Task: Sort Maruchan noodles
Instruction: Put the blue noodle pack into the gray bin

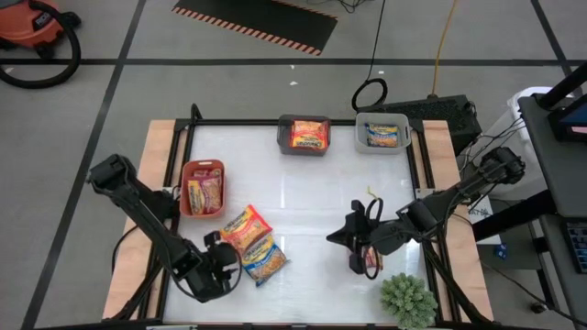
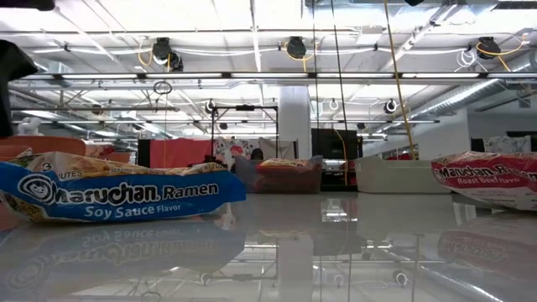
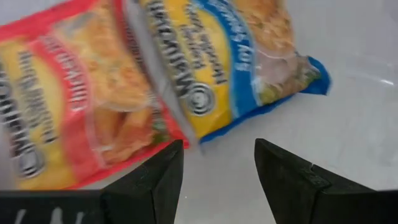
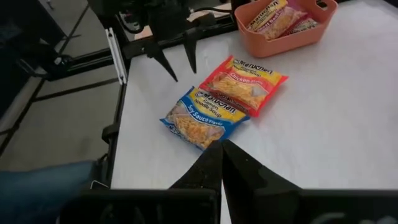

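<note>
Left gripper (image 1: 231, 259) hovers near the table's (image 1: 303, 211) near-left corner with its two dark fingers (image 3: 155, 180) parted and nothing between them, just beside the blue-trimmed Soy Sauce packet (image 1: 262, 260). That packet lies flat on the white tabletop, its far end tucked against or slightly under the red-trimmed Chicken packet (image 1: 244, 228), which lies just beyond it, toward the orange bin (image 1: 186, 174). In the left wrist view the two packets overlap at their edges, the red one (image 3: 74, 112) and the blue one (image 3: 242, 56) both face up.

Right gripper (image 1: 353, 242) waits over the near-right part of the table, its fingers pressed together and holding nothing; the right wrist view looks across at both loose packets and the left arm's parted fingers (image 4: 188, 53).

Orange bin at the left edge holds packets with pinkish trim (image 1: 204, 192). At the far edge, the grey bin (image 1: 283, 127) holds a red-trimmed packet (image 1: 310, 137), and the white bin (image 1: 361, 124) to its right holds a blue-trimmed one (image 1: 384, 134). A green artificial plant (image 1: 408, 301) stands at the near-right edge. In the low view a Roast Beef packet (image 2: 491, 178) shows at the right, and I cannot tell where on the table it lies
</note>
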